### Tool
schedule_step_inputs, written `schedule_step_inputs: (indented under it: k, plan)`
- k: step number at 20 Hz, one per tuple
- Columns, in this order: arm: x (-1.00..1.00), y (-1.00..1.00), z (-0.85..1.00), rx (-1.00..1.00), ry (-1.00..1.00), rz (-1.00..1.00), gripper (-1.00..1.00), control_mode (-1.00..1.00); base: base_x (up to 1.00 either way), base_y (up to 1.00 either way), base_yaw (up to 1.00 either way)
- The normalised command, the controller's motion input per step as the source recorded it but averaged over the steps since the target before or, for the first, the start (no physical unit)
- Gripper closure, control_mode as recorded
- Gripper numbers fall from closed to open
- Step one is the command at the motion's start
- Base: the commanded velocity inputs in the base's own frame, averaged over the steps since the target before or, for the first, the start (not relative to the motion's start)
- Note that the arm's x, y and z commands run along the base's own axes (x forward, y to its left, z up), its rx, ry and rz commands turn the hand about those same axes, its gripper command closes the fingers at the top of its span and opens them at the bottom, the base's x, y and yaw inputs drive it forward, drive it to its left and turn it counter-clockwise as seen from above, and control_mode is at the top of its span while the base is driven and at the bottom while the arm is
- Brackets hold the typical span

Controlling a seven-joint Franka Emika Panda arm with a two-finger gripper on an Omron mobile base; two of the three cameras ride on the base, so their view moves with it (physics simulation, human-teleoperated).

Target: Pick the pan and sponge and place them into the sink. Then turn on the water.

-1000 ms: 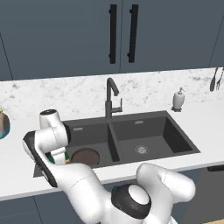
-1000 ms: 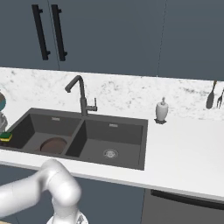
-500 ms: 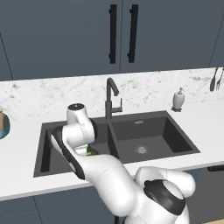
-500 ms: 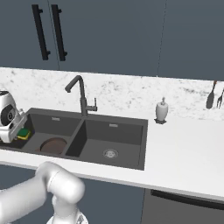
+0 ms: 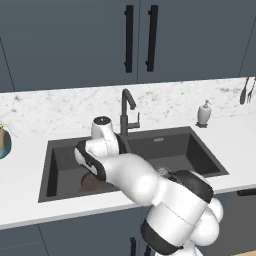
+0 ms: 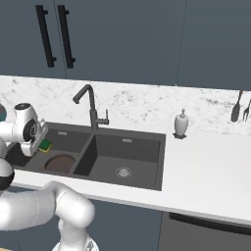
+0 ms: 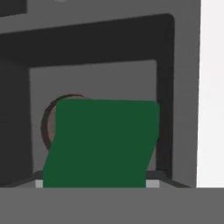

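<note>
My gripper (image 6: 39, 143) hangs over the left basin of the dark-grey sink (image 6: 142, 157), shut on the green and yellow sponge (image 6: 45, 145). In the hand view the sponge (image 7: 100, 144) spans the gap between the fingertips and covers most of the pan. The round dark-brown pan (image 6: 60, 163) lies on the floor of the left basin, below and a little right of the sponge. Its rim (image 7: 47, 120) peeks out beside the sponge, and part of the pan (image 5: 89, 183) shows under my arm. No water is in view at the faucet (image 6: 88, 105).
The dark gooseneck faucet (image 5: 126, 112) stands behind the sink's divider, close to my hand. A white soap dispenser (image 6: 181, 123) sits on the marble counter to the right, with utensils (image 6: 240, 105) at the far right. A teal bowl (image 5: 3, 142) sits left of the sink.
The arm has swung to the right from the sink's left edge to over the left basin, carrying the sponge with it. The pan has stayed in the basin.
</note>
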Motion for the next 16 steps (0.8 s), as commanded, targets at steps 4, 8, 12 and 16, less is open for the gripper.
schedule_step_inputs:
  k: [4,8,12,16]
  plan:
    - [0.66,0.0,-0.04,0.0,0.1,-0.13,1.0,-1.0,0.0,0.0,0.0]
    - [0.48,0.0,-0.24,0.0,0.21,-0.15,1.0,-1.0,0.0,0.0,0.0]
    - [0.39,0.0,-0.31,0.0,0.22,-0.14,1.0,-1.0,0.0,0.0,0.0]
    - [0.19,0.0,-0.38,-0.01,0.14,-0.16,1.0,-1.0,0.0,0.0,0.0]
